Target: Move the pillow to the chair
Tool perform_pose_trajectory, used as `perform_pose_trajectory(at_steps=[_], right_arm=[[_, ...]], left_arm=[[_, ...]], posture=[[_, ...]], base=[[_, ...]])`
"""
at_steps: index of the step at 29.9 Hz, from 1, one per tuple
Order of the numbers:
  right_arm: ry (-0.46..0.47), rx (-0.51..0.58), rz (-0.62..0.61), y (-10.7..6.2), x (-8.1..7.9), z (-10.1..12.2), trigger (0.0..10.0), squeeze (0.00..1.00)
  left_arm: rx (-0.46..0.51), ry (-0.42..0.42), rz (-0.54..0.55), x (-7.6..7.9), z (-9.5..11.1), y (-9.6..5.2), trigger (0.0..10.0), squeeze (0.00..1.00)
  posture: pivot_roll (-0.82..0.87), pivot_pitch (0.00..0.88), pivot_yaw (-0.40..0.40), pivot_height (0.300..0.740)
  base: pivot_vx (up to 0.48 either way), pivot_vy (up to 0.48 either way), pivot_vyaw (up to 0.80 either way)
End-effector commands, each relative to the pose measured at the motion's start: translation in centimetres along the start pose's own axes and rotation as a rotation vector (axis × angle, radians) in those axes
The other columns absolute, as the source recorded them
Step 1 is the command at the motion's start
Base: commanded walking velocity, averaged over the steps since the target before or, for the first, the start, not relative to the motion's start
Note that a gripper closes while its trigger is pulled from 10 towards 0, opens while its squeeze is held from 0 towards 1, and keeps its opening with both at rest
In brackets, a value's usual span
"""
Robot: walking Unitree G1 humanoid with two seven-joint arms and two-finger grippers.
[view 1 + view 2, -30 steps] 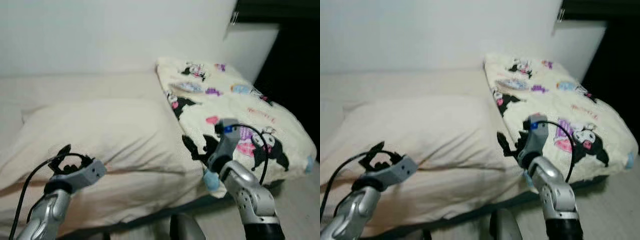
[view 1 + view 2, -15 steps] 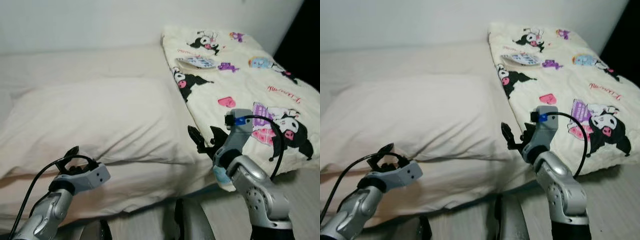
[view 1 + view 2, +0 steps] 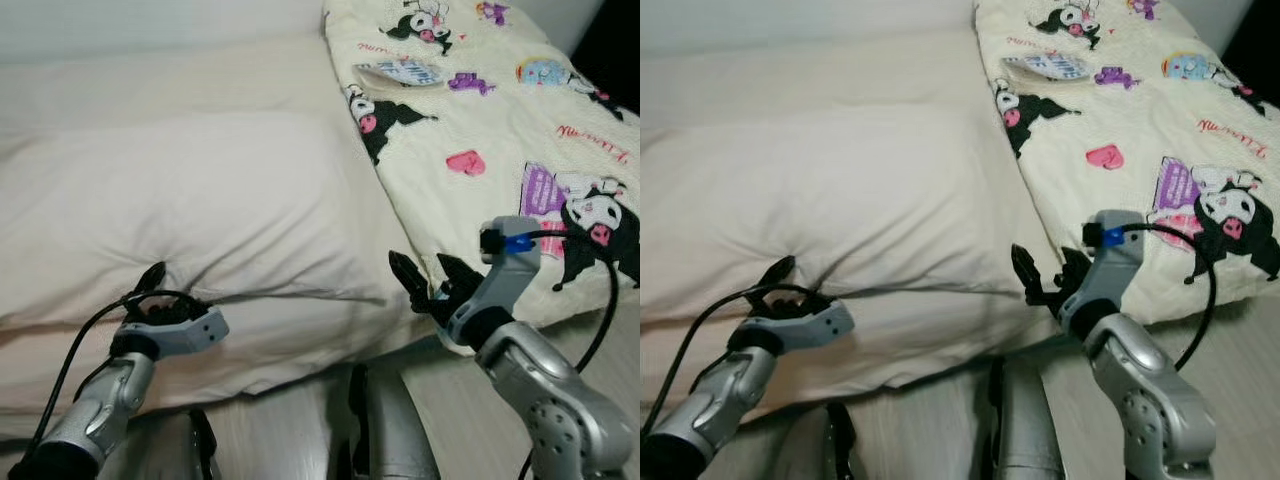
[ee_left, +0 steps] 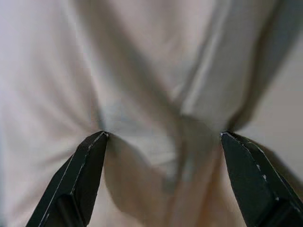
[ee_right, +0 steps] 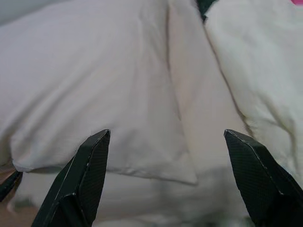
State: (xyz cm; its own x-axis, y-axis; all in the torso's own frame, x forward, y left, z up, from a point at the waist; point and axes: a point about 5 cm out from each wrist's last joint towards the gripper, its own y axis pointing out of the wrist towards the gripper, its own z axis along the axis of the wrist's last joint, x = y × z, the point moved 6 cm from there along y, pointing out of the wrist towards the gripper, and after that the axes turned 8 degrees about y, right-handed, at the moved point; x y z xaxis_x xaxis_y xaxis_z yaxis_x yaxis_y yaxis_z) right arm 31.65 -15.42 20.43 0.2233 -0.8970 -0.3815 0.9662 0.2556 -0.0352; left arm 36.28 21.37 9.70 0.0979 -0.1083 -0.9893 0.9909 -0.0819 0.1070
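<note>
A large cream pillow [image 3: 190,200] lies on the bed, its near edge facing me. My left gripper [image 3: 155,290] presses its open fingers into the pillow's front edge, denting the fabric; in the left wrist view the creased pillow [image 4: 156,109] bulges between the two fingertips [image 4: 92,151]. My right gripper [image 3: 425,280] stands open just off the pillow's near right corner, apart from it. The right wrist view has that pillow corner [image 5: 142,118] lying between the spread fingers [image 5: 90,165].
A cream blanket printed with cartoon figures [image 3: 500,130] covers the bed to the right of the pillow, close beside my right arm. The cream mattress [image 3: 270,350] runs under the pillow. Pale floor [image 3: 270,440] lies below the bed edge.
The camera has tilted down and drawn closer to the bed. My left gripper has pushed into the pillow's front edge; the right gripper has come nearer the pillow's corner.
</note>
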Motion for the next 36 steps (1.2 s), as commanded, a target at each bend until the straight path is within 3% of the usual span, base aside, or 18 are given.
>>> perform_pose_trajectory(at_steps=[1, 2, 5, 9, 12, 15, 16, 17, 18, 19, 29, 30, 31, 32, 36], right_arm=[[0.006, -0.007, 0.002, -0.4, -0.1, 0.1, 10.0, 0.0], [0.006, -0.004, 0.003, -0.5, -0.2, 0.2, 10.0, 0.0], [0.01, -0.002, 0.002, -0.5, -0.2, 0.4, 10.0, 0.0], [0.022, 0.005, 0.003, -0.9, -0.6, 0.9, 10.0, 0.0], [0.028, 0.006, 0.005, -0.9, -0.8, 1.0, 10.0, 0.0], [0.045, 0.009, 0.017, -1.0, -1.4, 1.4, 10.0, 0.0], [0.052, 0.01, 0.023, -0.9, -1.6, 1.6, 10.0, 0.0], [0.052, 0.01, 0.023, -0.9, -1.6, 1.6, 10.0, 0.0], [0.054, 0.011, 0.026, -0.9, -1.7, 1.6, 10.0, 0.0], [0.055, 0.011, 0.027, -0.8, -1.7, 1.6, 10.0, 0.0], [0.08, 0.021, 0.035, -0.6, -2.0, 2.1, 10.0, 0.0], [0.083, 0.023, 0.035, -0.6, -2.1, 2.1, 10.0, 0.0], [0.083, 0.023, 0.035, -0.6, -2.1, 2.1, 10.0, 0.0], [0.093, 0.024, 0.036, -0.6, -2.2, 2.2, 10.0, 0.0], [0.103, 0.025, 0.043, -0.5, -2.3, 2.3, 10.0, 0.0]], left_arm=[[0.015, 0.015, -0.019, 0.9, 0.4, -0.3, 10.0, 0.75], [0.016, 0.017, 0.009, 0.4, 0.5, 0.1, 10.0, 1.0], [0.016, 0.019, 0.059, -0.5, 0.7, 0.8, 10.0, 1.0], [0.025, 0.043, 0.193, -3.6, 1.1, 2.7, 10.0, 1.0], [0.021, 0.058, 0.235, -4.6, 1.1, 3.4, 10.0, 1.0], [-0.013, 0.128, 0.348, -7.8, 0.5, 5.3, 10.0, 1.0], [-0.023, 0.161, 0.372, -8.5, 0.3, 5.7, 10.0, 0.65], [-0.023, 0.161, 0.372, -8.5, 0.3, 5.7, 10.0, 0.65], [-0.023, 0.177, 0.374, -8.6, 0.2, 5.9, 10.0, 0.05], [-0.024, 0.186, 0.374, -8.7, 0.2, 5.9, 10.0, 0.0], [-0.035, 0.292, 0.322, -8.2, -0.8, 6.6, 10.0, 0.0], [-0.042, 0.3, 0.322, -8.4, -1.0, 6.7, 7.8, 0.0], [-0.042, 0.3, 0.322, -8.4, -1.0, 6.7, 7.8, 0.0], [-0.061, 0.309, 0.334, -9.0, -1.6, 6.9, 0.0, 0.0], [-0.084, 0.317, 0.362, -10.1, -2.2, 7.2, 0.0, 0.0]], posture=[[-0.24, 0.382, -0.013, 0.425], [-0.24, 0.385, -0.013, 0.42], [-0.25, 0.393, -0.015, 0.415], [-0.27, 0.405, -0.016, 0.4], [-0.28, 0.408, -0.017, 0.395], [-0.28, 0.412, -0.023, 0.38], [-0.28, 0.412, -0.023, 0.37], [-0.28, 0.412, -0.023, 0.37], [-0.28, 0.413, -0.024, 0.365], [-0.28, 0.413, -0.024, 0.36], [-0.28, 0.405, -0.025, 0.325], [-0.28, 0.405, -0.025, 0.32], [-0.28, 0.405, -0.025, 0.32], [-0.28, 0.4, -0.026, 0.31], [-0.28, 0.397, -0.028, 0.3]], base=[[0.0, 0.0, 0.0], [0.0, 0.0, 0.0], [0.0, 0.0, 0.0], [0.0, 0.0, 0.0], [0.0, 0.0, 0.0], [0.0, 0.0, 0.0], [0.0, 0.0, 0.0], [0.0, 0.0, 0.0], [0.0, 0.0, 0.0], [0.0, 0.0, 0.0], [0.0, 0.0, 0.0], [0.0, 0.0, 0.0], [0.0, 0.0, 0.0], [0.0, 0.0, 0.0], [0.0, 0.0, 0.0]])
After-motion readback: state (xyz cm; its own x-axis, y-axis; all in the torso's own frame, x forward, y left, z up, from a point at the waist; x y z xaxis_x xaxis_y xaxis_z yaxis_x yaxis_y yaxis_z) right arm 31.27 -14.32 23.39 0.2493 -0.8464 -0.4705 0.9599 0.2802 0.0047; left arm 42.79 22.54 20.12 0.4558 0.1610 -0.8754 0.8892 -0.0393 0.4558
